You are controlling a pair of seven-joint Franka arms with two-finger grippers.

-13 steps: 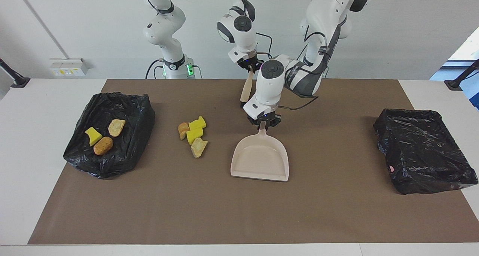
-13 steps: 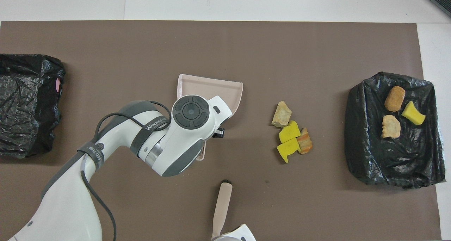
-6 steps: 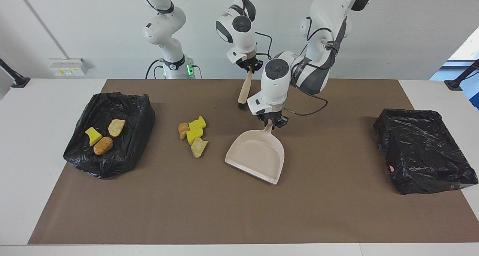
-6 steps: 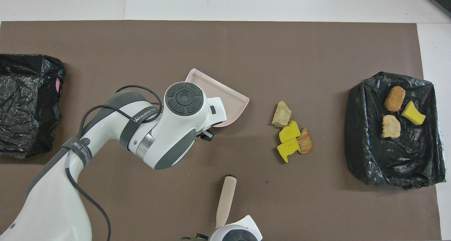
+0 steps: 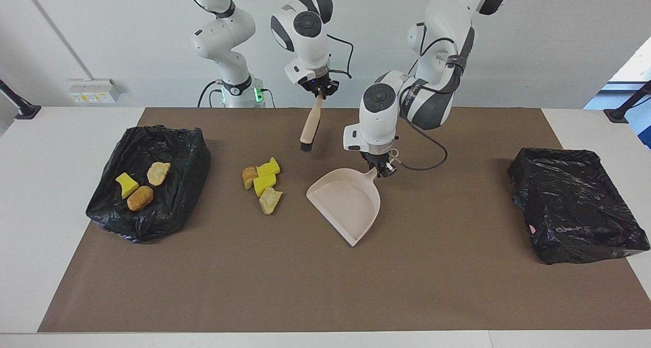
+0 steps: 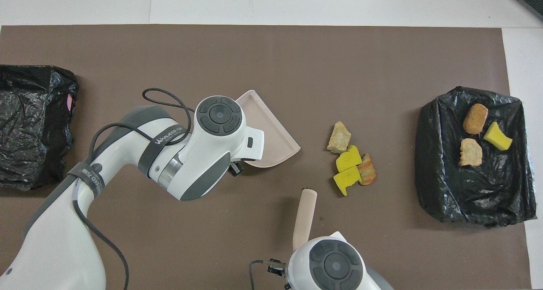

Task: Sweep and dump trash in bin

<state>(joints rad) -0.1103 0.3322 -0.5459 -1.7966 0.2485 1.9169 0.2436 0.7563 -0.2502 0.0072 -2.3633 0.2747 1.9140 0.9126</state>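
Brown mat (image 5: 325,287), left gripper (image 5: 379,169) clamping dustpan (image 5: 346,205), "WANJEED" arm strap (image 6: 163,135), right gripper (image 5: 319,89) clamping brush (image 5: 310,126)

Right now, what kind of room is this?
Probably a robot lab, not a home: two robot arms at one table, a plain white wall, and sponge and bread chunks set out for sweeping practice.

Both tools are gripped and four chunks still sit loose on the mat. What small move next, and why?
Probably lower the dustpan, held by the left gripper, mouth toward the loose chunks. It sits beside them, and the right gripper holds the brush above the mat.
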